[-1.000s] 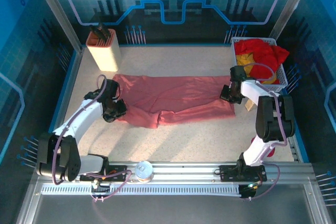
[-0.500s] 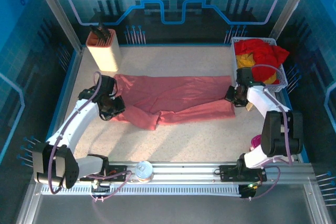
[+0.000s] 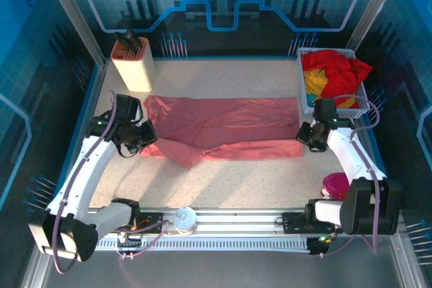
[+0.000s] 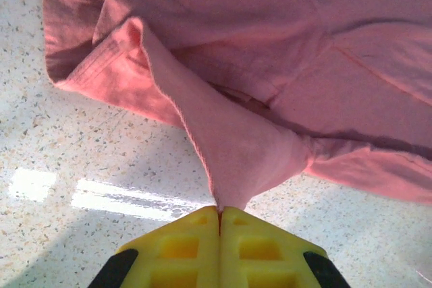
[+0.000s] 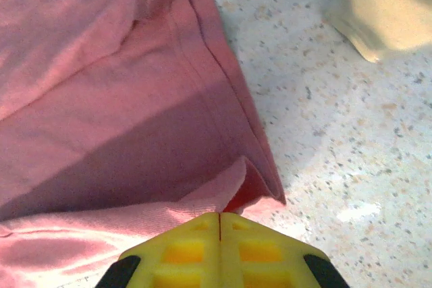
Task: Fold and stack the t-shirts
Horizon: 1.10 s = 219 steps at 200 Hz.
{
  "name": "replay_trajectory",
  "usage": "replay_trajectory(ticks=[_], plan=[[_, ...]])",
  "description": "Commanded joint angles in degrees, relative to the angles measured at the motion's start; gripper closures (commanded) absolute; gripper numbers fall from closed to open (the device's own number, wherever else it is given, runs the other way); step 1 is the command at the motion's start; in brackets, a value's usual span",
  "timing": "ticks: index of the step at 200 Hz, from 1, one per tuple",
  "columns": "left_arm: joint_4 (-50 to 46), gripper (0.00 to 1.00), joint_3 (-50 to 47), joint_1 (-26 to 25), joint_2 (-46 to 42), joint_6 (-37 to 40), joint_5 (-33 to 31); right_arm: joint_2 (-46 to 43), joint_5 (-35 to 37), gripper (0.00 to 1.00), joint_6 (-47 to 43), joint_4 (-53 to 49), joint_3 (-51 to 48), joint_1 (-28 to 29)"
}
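A large salmon-pink t-shirt (image 3: 229,123) lies spread across the middle of the table, with a fold bunched along its near left part. My left gripper (image 3: 137,141) is shut on the shirt's left corner; in the left wrist view the cloth (image 4: 270,65) rises in a pinched peak into the closed yellow jaws (image 4: 219,211). My right gripper (image 3: 308,136) is shut on the near right corner, where the hem (image 5: 223,119) curls up into the closed jaws (image 5: 219,215). A red t-shirt (image 3: 337,69) and a yellow one (image 3: 314,82) lie heaped in the basket.
The white mesh basket (image 3: 327,50) stands at the back right corner. A beige holder (image 3: 133,65) stands at the back left. A tape roll (image 3: 184,219) sits on the near rail, and a magenta round thing (image 3: 334,185) by the right arm's base. A beige object (image 5: 388,5) lies right of the shirt.
Both grippers have risen, the left one almost straight up, the right one also rightward and toward the near edge, each still holding its corner. The pink shirt has been drawn out wider and flatter.
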Motion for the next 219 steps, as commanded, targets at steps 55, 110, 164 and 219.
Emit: replay_trajectory(ticks=[55, 110, 164, 219], plan=[[4.52, 1.00, 6.46, 4.74, 4.76, -0.79, 0.17, 11.37, -1.36, 1.00, -0.77, 3.50, 5.56, -2.79], [8.33, 1.00, 10.26, 7.72, 12.51, 1.21, 0.10, 18.75, -1.12, 1.00, -0.45, 5.68, 10.17, -2.88], [10.90, 1.00, 12.80, 8.63, 19.01, 2.19, -0.41, 22.61, -1.11, 1.00, -0.42, 6.73, 12.61, -2.66], [12.49, 1.00, 13.87, 8.70, 23.31, 2.36, 0.64, 26.60, 0.51, 1.00, -0.95, 6.14, 15.34, -1.52]])
